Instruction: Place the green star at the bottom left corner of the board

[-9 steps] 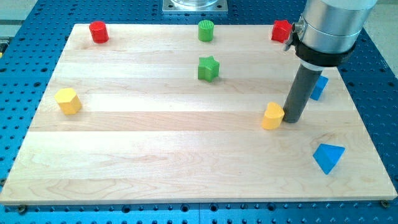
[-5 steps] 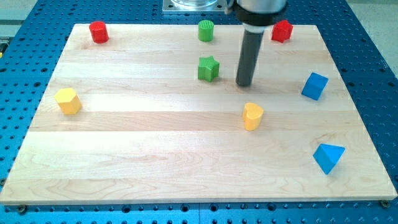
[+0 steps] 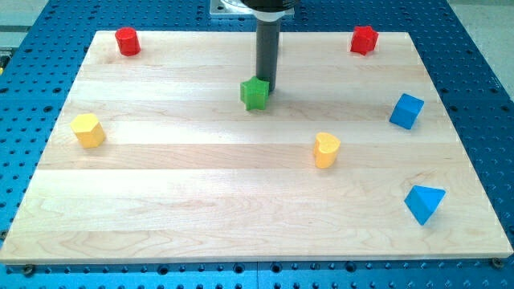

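The green star [image 3: 254, 94] lies on the wooden board [image 3: 201, 209], a little above the middle. My tip [image 3: 266, 87] touches the star at its upper right side. The rod rises straight up from there to the view's top and hides the green cylinder seen earlier behind it.
A red cylinder [image 3: 126, 40] is at the top left and a red block [image 3: 364, 38] at the top right. A yellow hexagon block [image 3: 87, 130] is at the left. A yellow heart [image 3: 325, 149] lies right of centre. A blue cube [image 3: 406, 111] and a blue triangle [image 3: 423, 203] are at the right.
My tip moved from beside the yellow heart up and left across the board to the green star. The heart shifted left. The star slid slightly down and left.
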Robot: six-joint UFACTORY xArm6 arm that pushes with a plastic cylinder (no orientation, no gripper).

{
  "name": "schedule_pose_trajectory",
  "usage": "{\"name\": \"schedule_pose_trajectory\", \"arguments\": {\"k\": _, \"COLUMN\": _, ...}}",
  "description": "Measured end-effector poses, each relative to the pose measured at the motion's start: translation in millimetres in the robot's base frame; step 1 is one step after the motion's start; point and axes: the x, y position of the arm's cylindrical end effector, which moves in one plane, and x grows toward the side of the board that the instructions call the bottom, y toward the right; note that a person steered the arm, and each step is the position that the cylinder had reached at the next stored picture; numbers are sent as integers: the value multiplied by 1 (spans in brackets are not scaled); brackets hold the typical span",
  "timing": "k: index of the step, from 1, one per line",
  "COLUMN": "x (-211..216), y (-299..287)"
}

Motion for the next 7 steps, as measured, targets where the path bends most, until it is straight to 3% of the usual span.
{"name": "schedule_pose_trajectory", "arguments": {"k": 1, "x": 69, "y": -19}}
{"name": "schedule_pose_trajectory", "arguments": {"k": 2, "x": 130, "y": -87}}
{"name": "schedule_pose_trajectory", "arguments": {"k": 3, "x": 102, "y": -62}}
{"name": "schedule_pose_trajectory", "arguments": {"k": 4, "x": 122, "y": -110}}
{"name": "schedule_pose_trajectory", "arguments": {"k": 5, "x": 184, "y": -172}}
{"name": "schedule_pose_trajectory", "arguments": {"k": 7, "x": 184, "y": -213}}
